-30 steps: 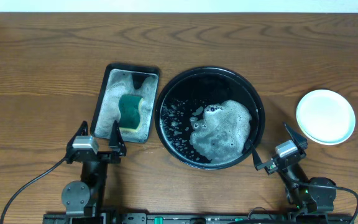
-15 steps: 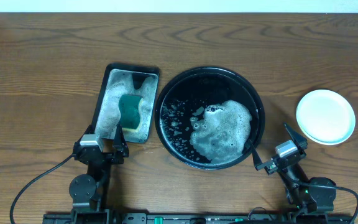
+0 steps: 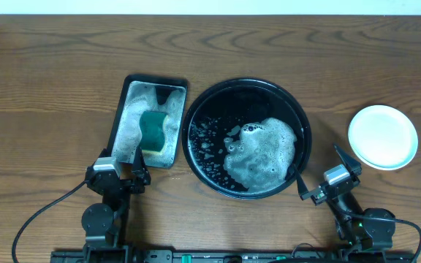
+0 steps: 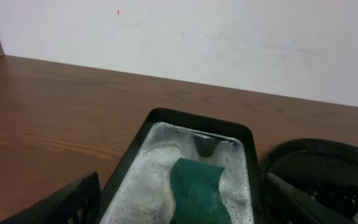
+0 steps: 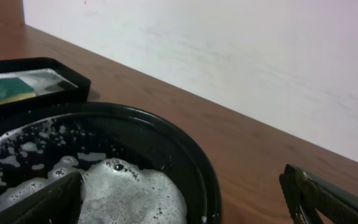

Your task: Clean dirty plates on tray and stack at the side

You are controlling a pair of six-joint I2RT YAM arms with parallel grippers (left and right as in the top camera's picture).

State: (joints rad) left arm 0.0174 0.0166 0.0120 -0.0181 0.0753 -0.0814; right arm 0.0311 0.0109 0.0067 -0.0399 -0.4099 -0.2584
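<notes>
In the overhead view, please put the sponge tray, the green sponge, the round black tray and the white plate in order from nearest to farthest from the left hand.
1. the sponge tray: its near end lies just ahead of the left hand.
2. the green sponge: inside that tray, further ahead.
3. the round black tray: to the right.
4. the white plate: at the far right.

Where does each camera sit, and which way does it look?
Overhead: above the table, looking straight down on sponge tray, round tray and plate; left claw and right claw, both open, at the bottom.
Left wrist: on the left arm, facing forward over the sponge toward the wall; its fingers frame the bottom corners.
Right wrist: on the right arm, facing forward across the foam; fingers likewise.
Shared: both wrist views catch both trays.
</notes>
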